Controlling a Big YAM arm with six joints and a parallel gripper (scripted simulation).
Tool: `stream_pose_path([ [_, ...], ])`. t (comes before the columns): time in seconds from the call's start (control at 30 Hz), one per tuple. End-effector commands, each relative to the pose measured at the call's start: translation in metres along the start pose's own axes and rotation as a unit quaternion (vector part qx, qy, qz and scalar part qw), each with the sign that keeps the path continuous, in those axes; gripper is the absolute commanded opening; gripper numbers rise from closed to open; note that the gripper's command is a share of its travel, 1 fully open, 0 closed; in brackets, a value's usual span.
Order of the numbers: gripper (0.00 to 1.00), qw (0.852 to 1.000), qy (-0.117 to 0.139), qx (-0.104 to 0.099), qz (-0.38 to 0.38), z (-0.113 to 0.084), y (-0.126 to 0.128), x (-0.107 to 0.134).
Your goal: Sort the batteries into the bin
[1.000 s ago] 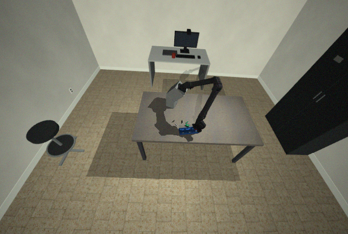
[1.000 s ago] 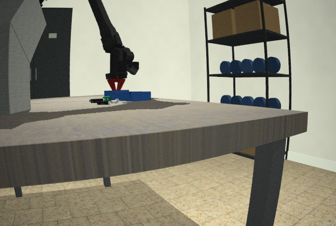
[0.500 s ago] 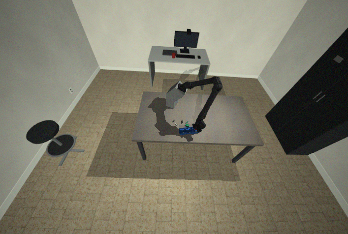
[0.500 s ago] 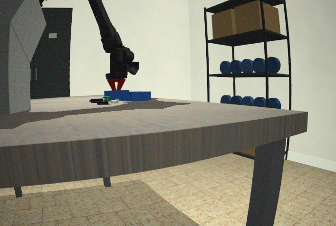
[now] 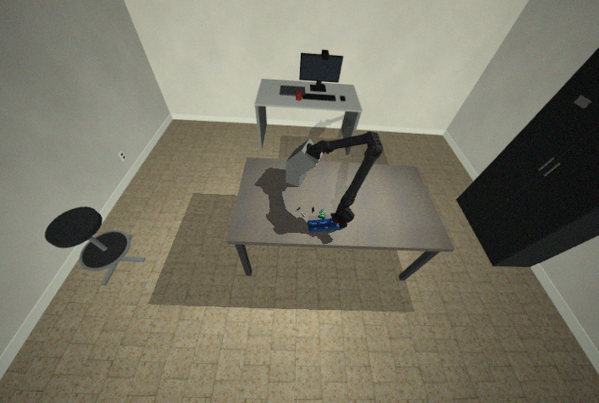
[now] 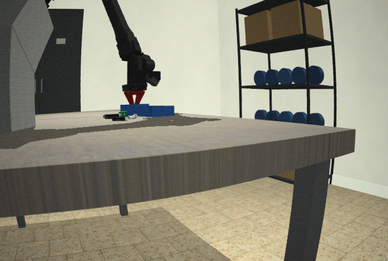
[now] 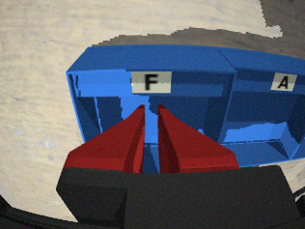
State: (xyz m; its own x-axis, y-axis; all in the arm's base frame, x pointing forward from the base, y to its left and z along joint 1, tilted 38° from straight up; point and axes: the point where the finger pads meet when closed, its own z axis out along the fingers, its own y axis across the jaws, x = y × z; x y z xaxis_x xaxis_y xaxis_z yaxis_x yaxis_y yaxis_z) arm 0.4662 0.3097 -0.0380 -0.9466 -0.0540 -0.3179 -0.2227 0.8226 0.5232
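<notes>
My gripper [image 5: 336,222] [image 6: 135,103] [image 7: 151,112] is shut to a narrow gap, with nothing seen between the red fingertips. It points down over bin F [image 7: 111,59], its tips close to the rim; how deep they reach is unclear. Bin A [image 7: 253,82] adjoins bin F; no battery shows in its visible part. The blue bins [image 5: 324,229] [image 6: 162,111] stand on the table. Beside them lie several small things: a dark one [image 5: 313,209], another dark one [image 5: 298,208], a green one [image 5: 322,216] [image 6: 123,113] and a whitish one [image 5: 303,214]. Their kinds are too small to tell.
The grey angular arm base [image 5: 296,171] [image 6: 22,83] stands on the table [image 5: 390,204] [image 6: 200,138] behind the small things. The arm arches from it over the table to the bins. The bins are near the table's front edge.
</notes>
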Motion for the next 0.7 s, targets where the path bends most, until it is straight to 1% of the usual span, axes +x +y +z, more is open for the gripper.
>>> stream_pose_path([
  [0.0, 0.09, 1.0, -0.016, -0.001, -0.002, -0.011, 0.002, -0.019],
  [0.1, 0.09, 1.0, -0.016, -0.001, -0.002, -0.012, 0.002, -0.02],
  [0.13, 0.09, 1.0, -0.023, -0.003, -0.004, -0.019, 0.004, -0.025],
  [0.17, 0.09, 1.0, -0.023, -0.003, -0.004, -0.02, 0.003, -0.024],
  [0.27, 0.09, 1.0, -0.016, -0.001, -0.002, -0.023, 0.0, -0.016],
  [0.37, 0.09, 1.0, -0.011, -0.003, -0.005, -0.025, 0.004, -0.011],
  [0.43, 0.09, 1.0, -0.011, -0.003, -0.005, -0.025, 0.004, -0.011],
  [0.47, 0.09, 1.0, 0.004, 0.005, 0.007, -0.013, -0.009, 0.0],
  [0.5, 0.09, 1.0, 0.0, 0.005, 0.007, -0.017, -0.01, -0.003],
  [0.57, 0.09, 1.0, -0.015, 0.0, -0.001, -0.032, -0.002, -0.014],
  [0.67, 0.09, 1.0, -0.014, -0.001, -0.002, -0.035, 0.0, -0.013],
])
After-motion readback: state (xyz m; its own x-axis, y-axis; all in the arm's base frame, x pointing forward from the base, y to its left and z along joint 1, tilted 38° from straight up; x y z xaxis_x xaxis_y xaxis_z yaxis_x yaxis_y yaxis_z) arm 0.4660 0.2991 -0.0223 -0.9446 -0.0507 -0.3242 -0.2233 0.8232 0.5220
